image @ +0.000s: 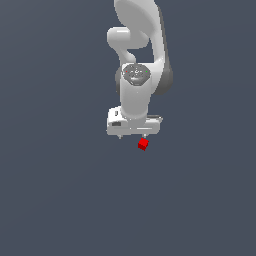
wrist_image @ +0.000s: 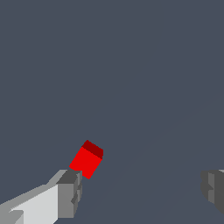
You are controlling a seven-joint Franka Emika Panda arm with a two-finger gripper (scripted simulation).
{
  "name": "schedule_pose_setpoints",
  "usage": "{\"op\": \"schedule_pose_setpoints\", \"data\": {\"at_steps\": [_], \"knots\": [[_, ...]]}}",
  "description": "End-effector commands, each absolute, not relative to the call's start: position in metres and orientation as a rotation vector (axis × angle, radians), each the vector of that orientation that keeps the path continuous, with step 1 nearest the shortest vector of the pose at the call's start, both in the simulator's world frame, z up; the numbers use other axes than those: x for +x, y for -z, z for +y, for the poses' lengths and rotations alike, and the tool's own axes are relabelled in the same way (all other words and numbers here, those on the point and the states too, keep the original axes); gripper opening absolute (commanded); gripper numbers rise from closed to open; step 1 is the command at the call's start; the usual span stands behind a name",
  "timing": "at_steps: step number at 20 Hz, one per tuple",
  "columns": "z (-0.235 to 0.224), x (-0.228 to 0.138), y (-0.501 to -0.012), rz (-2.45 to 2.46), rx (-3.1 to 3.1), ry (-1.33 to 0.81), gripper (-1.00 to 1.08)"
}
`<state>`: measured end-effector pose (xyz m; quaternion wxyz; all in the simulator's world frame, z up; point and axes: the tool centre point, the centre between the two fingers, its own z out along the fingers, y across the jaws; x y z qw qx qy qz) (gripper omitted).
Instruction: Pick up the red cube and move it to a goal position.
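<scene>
A flat, dark slate-grey ground (image: 55, 200) fills both views, unbroken and without markings; no container shows on it, and no label or writing can be read anywhere.

The white arm (image: 136, 95) comes down from the top of the exterior view, its rounded links stacked one over the other, with a dark grey round cap bearing small red and green specks on the wrist joint; below it sits the broad white hand block, wider than anything under it.

The gripper (wrist_image: 142, 186) stands wide apart in the wrist view; one grey finger (wrist_image: 70, 192) shows at one side of the picture and the other at the far edge, with bare ground between them; nothing is held.

The red cube (image: 143, 144) is tiny and bright, far narrower than the hand block; in the exterior view it lies just under the block's lower edge, toward the exterior view's right; in the wrist view the red cube (wrist_image: 87, 159) sits turned at an angle, right at the tip of one finger; whether it touches that fingertip cannot be told.
</scene>
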<state>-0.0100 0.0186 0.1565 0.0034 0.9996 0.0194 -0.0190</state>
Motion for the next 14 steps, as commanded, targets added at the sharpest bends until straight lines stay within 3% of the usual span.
{"op": "schedule_pose_setpoints", "data": {"at_steps": [1, 14], "knots": [[0.019, -0.010, -0.156, 0.061, 3.134, 0.060, 1.00], [0.027, -0.022, -0.132, -0.104, 3.134, 0.049, 1.00]]}}
